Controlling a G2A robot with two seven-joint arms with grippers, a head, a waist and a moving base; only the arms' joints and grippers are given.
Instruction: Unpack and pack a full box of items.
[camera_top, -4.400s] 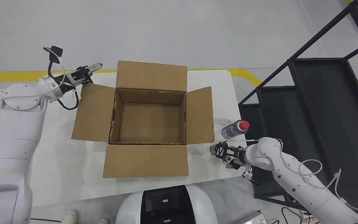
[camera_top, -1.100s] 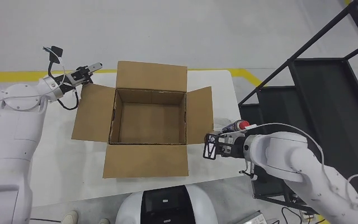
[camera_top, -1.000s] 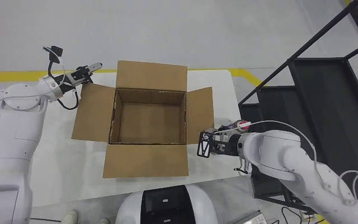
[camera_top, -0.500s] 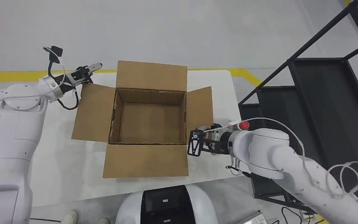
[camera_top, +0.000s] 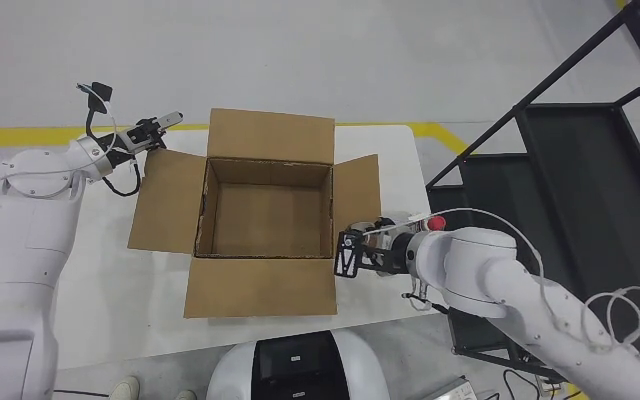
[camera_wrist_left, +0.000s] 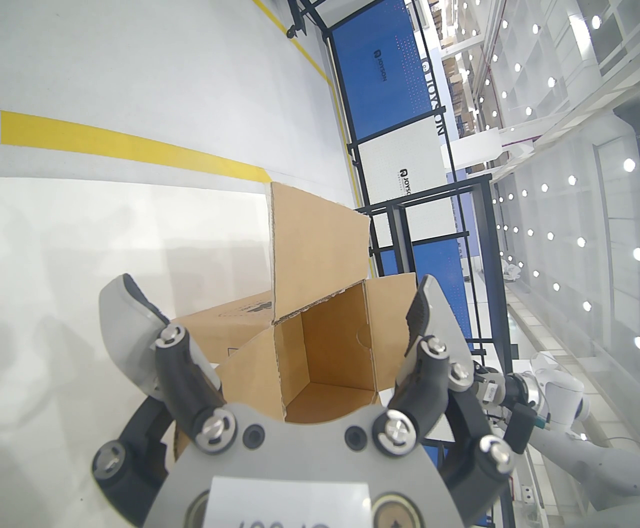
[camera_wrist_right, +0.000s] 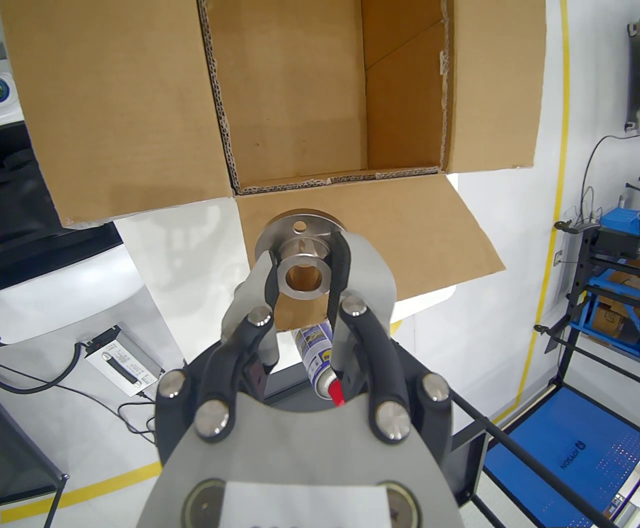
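Observation:
An open cardboard box (camera_top: 260, 287) stands mid-table with all its flaps spread; its inside (camera_wrist_right: 295, 95) is bare. My right gripper (camera_top: 347, 253) hangs over the box's right flap (camera_wrist_right: 400, 240), shut on a metal flanged bushing (camera_wrist_right: 302, 274) by its collar. A spray can with a red cap (camera_wrist_right: 319, 354) lies on the table under that wrist, its cap (camera_top: 434, 221) peeking out beside the arm. My left gripper (camera_top: 160, 127) is off the box's far left corner, open and holding nothing, its fingers (camera_wrist_left: 131, 310) wide apart and facing the box (camera_wrist_left: 320, 345).
The white table (camera_top: 100, 300) has bare surface left of the box and a narrow strip at the front. A black metal shelving rack stands close to the table's right edge. A small grey device (camera_wrist_right: 120, 361) lies on the floor.
My right gripper has travelled left from the table's right front corner to above the box's right flap, carrying the bushing. The left arm has kept still.

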